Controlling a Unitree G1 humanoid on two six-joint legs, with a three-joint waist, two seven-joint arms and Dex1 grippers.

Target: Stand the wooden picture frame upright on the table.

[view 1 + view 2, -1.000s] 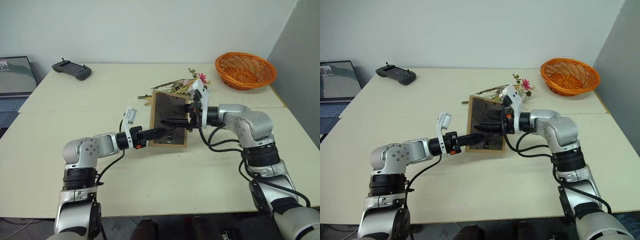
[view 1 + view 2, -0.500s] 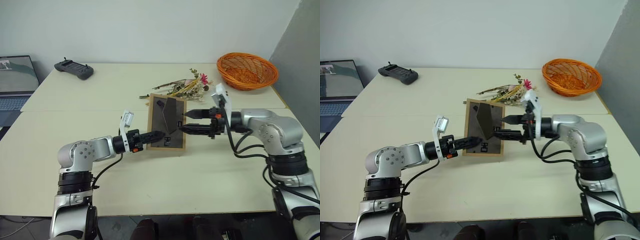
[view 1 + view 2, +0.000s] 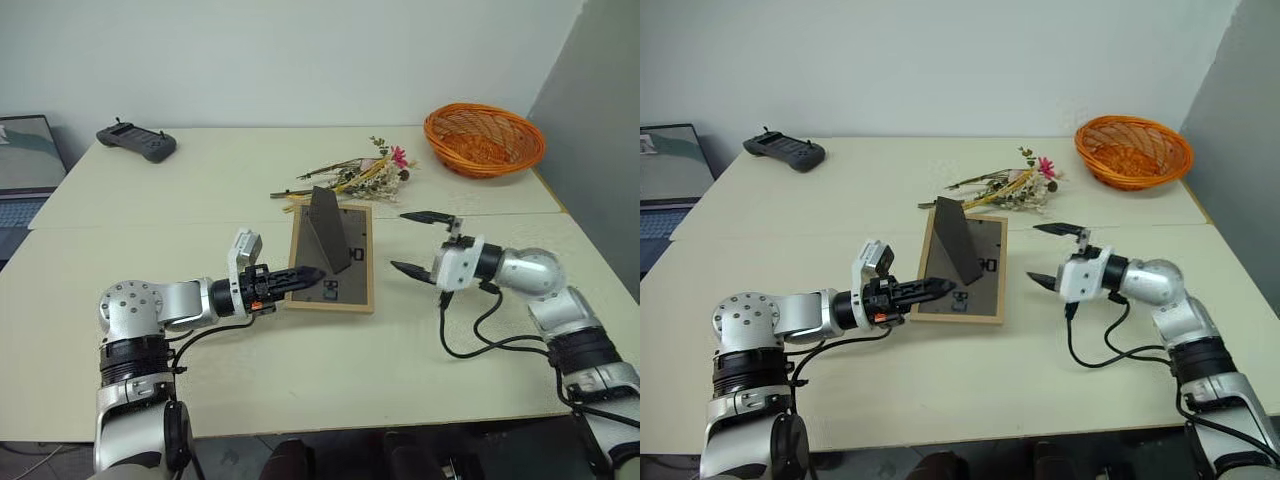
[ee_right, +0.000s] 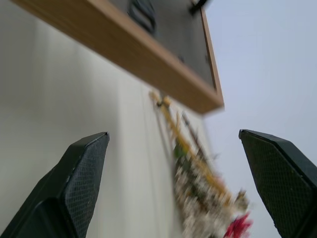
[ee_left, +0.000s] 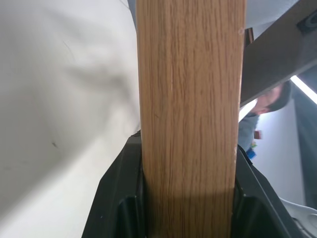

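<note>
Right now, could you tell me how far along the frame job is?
Done: the stand is folded out from the back of the frame, which is held face down above the table. In hand: the left gripper is shut on the frame's left edge, while the right gripper hangs open, apart from it. Left: tipping the frame upright onto its stand and letting go.

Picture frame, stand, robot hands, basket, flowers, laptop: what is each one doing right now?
wooden picture frame: back side up, held above the table, not standing yet.
fold-out stand: folded out, sticking up.
left tool: shut on the frame's left edge.
right tool: wide open, holding nothing, off to the frame's right.
orange basket: upright at the table's far right corner.
dried flowers: lying flat behind the frame.
laptop: open, screen lit.
</note>
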